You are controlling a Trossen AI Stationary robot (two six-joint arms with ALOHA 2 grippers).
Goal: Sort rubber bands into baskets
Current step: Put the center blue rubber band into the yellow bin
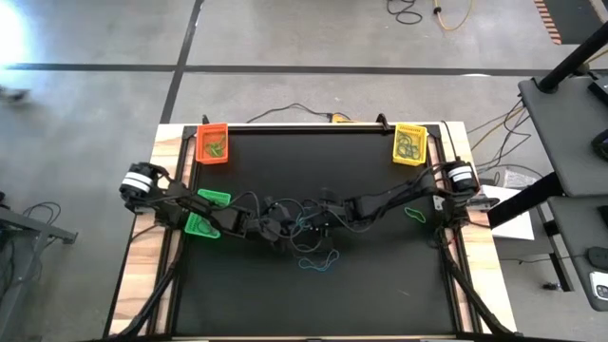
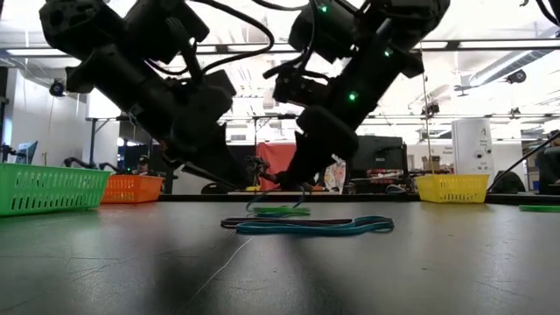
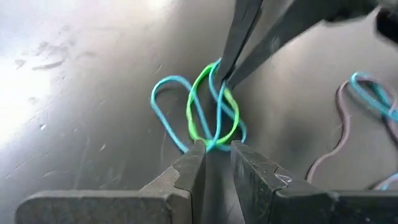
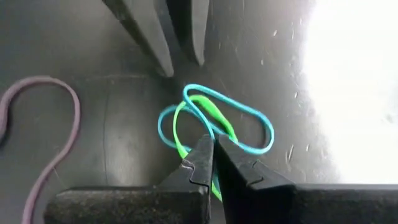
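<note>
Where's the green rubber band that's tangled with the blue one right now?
The green rubber band lies mid-table in the high view, tangled with a blue band, between the left pincer and right pincer, which is shut on the blue one.

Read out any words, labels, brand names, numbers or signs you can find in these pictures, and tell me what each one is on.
No text can be read in any view.
Baskets: the orange basket, yellow basket and green basket show no label.
Arms and grippers: no visible marking.
Room behind the table in the low view: any signs there are too small and blurred to read.
</note>
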